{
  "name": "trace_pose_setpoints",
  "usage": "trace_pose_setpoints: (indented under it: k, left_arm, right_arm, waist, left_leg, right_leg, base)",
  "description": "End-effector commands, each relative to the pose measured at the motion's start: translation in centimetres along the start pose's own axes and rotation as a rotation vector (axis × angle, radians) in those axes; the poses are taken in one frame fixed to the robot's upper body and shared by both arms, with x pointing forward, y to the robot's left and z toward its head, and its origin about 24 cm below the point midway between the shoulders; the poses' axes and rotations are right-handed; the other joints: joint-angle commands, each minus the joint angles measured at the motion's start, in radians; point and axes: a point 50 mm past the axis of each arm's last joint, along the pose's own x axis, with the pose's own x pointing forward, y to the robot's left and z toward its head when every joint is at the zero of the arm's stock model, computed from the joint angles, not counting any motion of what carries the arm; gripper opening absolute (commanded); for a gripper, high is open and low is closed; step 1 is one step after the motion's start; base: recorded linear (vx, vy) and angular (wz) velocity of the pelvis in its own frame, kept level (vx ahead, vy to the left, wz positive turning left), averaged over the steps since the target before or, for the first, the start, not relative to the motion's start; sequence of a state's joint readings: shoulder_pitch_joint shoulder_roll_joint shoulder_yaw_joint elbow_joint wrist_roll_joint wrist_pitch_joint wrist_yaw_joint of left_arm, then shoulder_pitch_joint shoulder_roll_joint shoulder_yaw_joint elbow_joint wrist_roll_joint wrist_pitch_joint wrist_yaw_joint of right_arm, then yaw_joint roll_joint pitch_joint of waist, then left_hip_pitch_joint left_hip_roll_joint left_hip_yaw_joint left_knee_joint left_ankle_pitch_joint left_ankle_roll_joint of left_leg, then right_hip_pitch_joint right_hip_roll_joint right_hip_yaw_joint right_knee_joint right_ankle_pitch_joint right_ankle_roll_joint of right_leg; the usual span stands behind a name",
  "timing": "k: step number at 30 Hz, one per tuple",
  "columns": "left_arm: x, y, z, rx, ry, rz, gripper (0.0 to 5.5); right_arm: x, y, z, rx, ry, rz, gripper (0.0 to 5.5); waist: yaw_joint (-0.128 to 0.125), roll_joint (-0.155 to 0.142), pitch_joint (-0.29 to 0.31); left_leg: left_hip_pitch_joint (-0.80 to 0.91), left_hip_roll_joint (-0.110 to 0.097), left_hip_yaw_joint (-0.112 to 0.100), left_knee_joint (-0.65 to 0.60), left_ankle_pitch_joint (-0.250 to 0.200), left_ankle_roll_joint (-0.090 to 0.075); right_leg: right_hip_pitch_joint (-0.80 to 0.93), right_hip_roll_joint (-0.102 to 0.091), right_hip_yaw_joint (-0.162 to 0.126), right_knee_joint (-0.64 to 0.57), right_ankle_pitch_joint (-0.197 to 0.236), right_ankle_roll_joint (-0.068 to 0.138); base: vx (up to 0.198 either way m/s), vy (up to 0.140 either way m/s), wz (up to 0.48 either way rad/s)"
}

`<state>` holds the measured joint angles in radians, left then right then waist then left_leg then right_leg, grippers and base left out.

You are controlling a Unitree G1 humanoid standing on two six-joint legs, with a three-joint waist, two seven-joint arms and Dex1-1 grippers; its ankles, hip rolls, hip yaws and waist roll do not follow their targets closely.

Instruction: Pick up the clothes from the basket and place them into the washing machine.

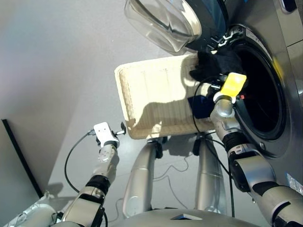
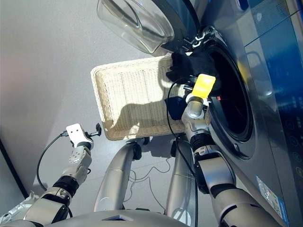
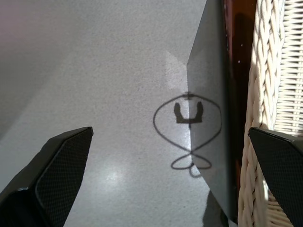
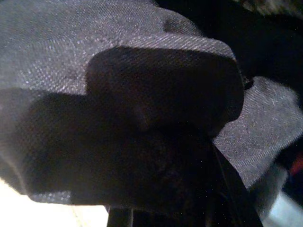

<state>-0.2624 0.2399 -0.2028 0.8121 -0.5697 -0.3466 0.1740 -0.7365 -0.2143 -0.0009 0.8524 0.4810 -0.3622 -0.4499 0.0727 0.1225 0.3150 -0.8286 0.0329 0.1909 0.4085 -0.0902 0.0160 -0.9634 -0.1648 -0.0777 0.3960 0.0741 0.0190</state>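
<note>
The cream woven basket (image 1: 142, 94) stands in front of the dark grey washing machine (image 1: 272, 56), whose round glass door (image 1: 163, 21) hangs open above it. A black garment (image 1: 215, 64) is bunched at the rim of the drum mouth (image 1: 260, 94), with my right gripper (image 1: 221, 78) shut on it; in the right wrist view this cloth (image 4: 142, 118) covers most of the picture. A navy garment (image 1: 201, 106) lies in the basket's corner beside my right arm. My left gripper (image 1: 121, 128) is open over the floor at the basket's near left corner, its fingers (image 3: 61, 165) holding nothing.
The basket rests by my silver legs. A black cable (image 1: 71, 156) loops from my left wrist over the grey floor. A dark strip (image 1: 19, 156) lies along the floor at far left. A dark panel (image 3: 232, 71) shows under the basket's woven rim (image 3: 265, 94).
</note>
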Motion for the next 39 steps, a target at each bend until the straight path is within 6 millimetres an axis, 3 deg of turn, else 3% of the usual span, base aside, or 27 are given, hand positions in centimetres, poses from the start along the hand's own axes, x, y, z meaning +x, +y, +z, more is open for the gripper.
trace_pose_setpoints:
  k: [1, 5, 8, 12, 17, 20, 21, 22, 23, 25, 28, 32, 33, 34, 35, 39]
  left_arm:
    - [-1.0, 1.4, -0.9, 0.02, -0.005, 0.054, 5.5]
    - [-1.2, 1.1, -1.3, 0.02, 0.012, 0.035, 5.5]
    - [-1.2, 1.0, -1.2, 0.016, 0.012, 0.02, 5.5]
    - [-1.5, 0.7, -1.6, 0.014, 0.025, -0.004, 5.5]
    - [-1.7, 0.7, -1.9, 0.028, 0.04, -0.022, 5.5]
    - [-1.7, 1.3, -1.6, 0.029, 0.025, -0.01, 5.5]
    - [-1.8, 1.8, -1.5, 0.026, 0.019, 0.001, 5.5]
    - [-1.7, 1.6, -1.4, 0.021, 0.016, -0.003, 5.5]
    - [-1.8, 2.2, -1.1, 0.03, 0.002, 0.008, 5.5]
    - [-1.8, 2.4, -0.9, 0.016, -0.009, 0.025, 5.5]
    - [-1.7, 2.2, -0.7, 0.008, -0.014, 0.031, 5.5]
    - [-1.8, 2.1, -0.7, 0.022, -0.017, 0.033, 5.5]
    - [-1.8, 2.2, -0.8, 0.021, -0.016, 0.038, 5.5]
    - [-1.8, 2.2, -0.8, 0.023, -0.018, 0.039, 5.5]
    - [-1.8, 2.2, -0.7, 0.02, -0.022, 0.04, 5.5]
    - [-1.7, 2.4, -0.4, 0.014, -0.029, 0.032, 5.5]
  right_arm:
    - [0.7, -0.5, 2.1, 0.307, -0.075, -0.098, 0.0]
    - [1.4, -0.6, 2.9, 0.607, -0.067, -0.205, 0.0]
    - [2.5, -0.3, 5.5, 0.712, -0.125, -0.239, 0.0]
    - [4.0, -0.3, 11.0, 0.843, -0.263, -0.259, 0.0]
    - [5.3, -1.9, 17.2, 0.886, -0.416, -0.317, 0.0]
    - [5.6, -3.9, 21.5, 0.812, -0.541, -0.33, 0.0]
    - [5.4, -4.5, 23.7, 0.794, -0.609, -0.326, 0.0]
    - [5.4, -4.4, 24.1, 0.791, -0.614, -0.327, 0.0]
    - [5.0, -5.5, 27.1, 0.746, -0.712, -0.334, 0.0]
    - [3.9, -5.9, 30.4, 0.75, -0.827, -0.306, 0.0]
    - [2.7, -6.3, 32.0, 0.798, -0.925, -0.302, 0.0]
    - [3.1, -6.2, 30.2, 0.779, -0.881, -0.356, 0.0]
    - [3.5, -6.2, 29.4, 0.762, -0.851, -0.371, 0.35]
    - [3.9, -5.9, 28.7, 0.752, -0.816, -0.371, 3.52]
    - [4.3, -5.7, 27.9, 0.734, -0.776, -0.363, 5.5]
    - [6.8, -4.3, 23.0, 0.544, -0.527, -0.249, 5.5]
  waist:
    - [-0.006, 0.059, -0.047]
    - [-0.002, 0.079, -0.053]
    - [0.007, 0.099, -0.048]
    - [0.022, 0.132, -0.036]
    - [0.036, 0.157, -0.037]
    - [0.038, 0.159, -0.041]
    - [0.041, 0.157, -0.044]
    - [0.044, 0.16, -0.046]
    - [0.045, 0.153, -0.044]
    - [0.045, 0.146, -0.046]
    - [0.036, 0.14, -0.048]
    - [0.03, 0.134, -0.056]
    - [0.03, 0.132, -0.059]
    - [0.031, 0.13, -0.063]
    - [0.033, 0.127, -0.066]
    - [0.034, 0.107, -0.07]
  left_leg:
    - [-0.033, 0.004, -0.061, -0.067, 0.049, -0.025]
    - [-0.057, 0.005, -0.064, -0.037, 0.036, -0.023]
    - [-0.083, 0.004, -0.063, -0.014, 0.029, -0.023]
    - [-0.115, 0.0, -0.057, 0.011, 0.021, -0.017]
    - [-0.18, 0.007, -0.049, 0.099, -0.007, -0.011]
    - [-0.229, 0.005, -0.05, 0.181, -0.037, -0.009]
    - [-0.247, 0.006, -0.052, 0.206, -0.048, -0.009]
    - [-0.258, 0.007, -0.051, 0.218, -0.054, -0.009]
    - [-0.283, 0.011, -0.054, 0.257, -0.06, -0.008]
    - [-0.317, 0.016, -0.054, 0.291, -0.074, -0.004]
    - [-0.343, 0.019, -0.062, 0.312, -0.079, -0.006]
    - [-0.344, 0.019, -0.063, 0.298, -0.079, -0.006]
    - [-0.343, 0.02, -0.063, 0.293, -0.079, -0.005]
    - [-0.342, 0.021, -0.062, 0.289, -0.078, -0.004]
    - [-0.341, 0.022, -0.062, 0.285, -0.076, -0.004]
    - [-0.334, 0.033, -0.061, 0.266, -0.07, -0.009]
  right_leg:
    - [0.035, -0.018, -0.01, -0.012, -0.05, 0.052]
    - [0.015, -0.018, 0.001, 0.02, -0.069, 0.045]
    - [-0.019, -0.018, 0.017, 0.057, -0.086, 0.041]
    - [-0.076, -0.024, 0.041, 0.103, -0.103, 0.039]
    - [-0.159, -0.019, 0.072, 0.198, -0.137, 0.028]
    - [-0.214, -0.01, 0.085, 0.287, -0.171, 0.017]
    - [-0.234, -0.007, 0.086, 0.316, -0.181, 0.015]
    - [-0.246, -0.007, 0.088, 0.327, -0.187, 0.015]
    - [-0.273, -0.001, 0.087, 0.369, -0.194, 0.011]
    - [-0.312, 0.007, 0.091, 0.403, -0.206, 0.007]
    - [-0.337, 0.008, 0.089, 0.431, -0.218, 0.003]
    - [-0.333, 0.01, 0.08, 0.419, -0.219, 0.0]
    - [-0.33, 0.011, 0.077, 0.413, -0.216, 0.0]
    - [-0.328, 0.012, 0.075, 0.407, -0.213, -0.001]
    - [-0.327, 0.012, 0.073, 0.402, -0.211, -0.001]
    - [-0.311, 0.01, 0.061, 0.376, -0.195, -0.003]
  base:
    - [0.0, 0.0, 0.0]
    - [0.0, 0.0, 0.0]
    - [0.0, 0.0, 0.0]
    - [0.0, 0.0, 0.0]
    - [0.0, 0.0, 0.0]
    - [0.0, 0.0, 0.0]
    - [0.0, 0.0, 0.0]
    - [0.0, 0.0, 0.0]
    - [0.0, 0.0, 0.0]
    - [-0.022, -0.055, 0.008]
    - [-0.006, -0.045, -0.037]
    - [0.0, 0.0, 0.0]
    - [0.0, 0.0, 0.0]
    - [0.0, 0.0, 0.0]
    - [0.0, 0.0, 0.0]
    - [0.0, 0.0, 0.0]
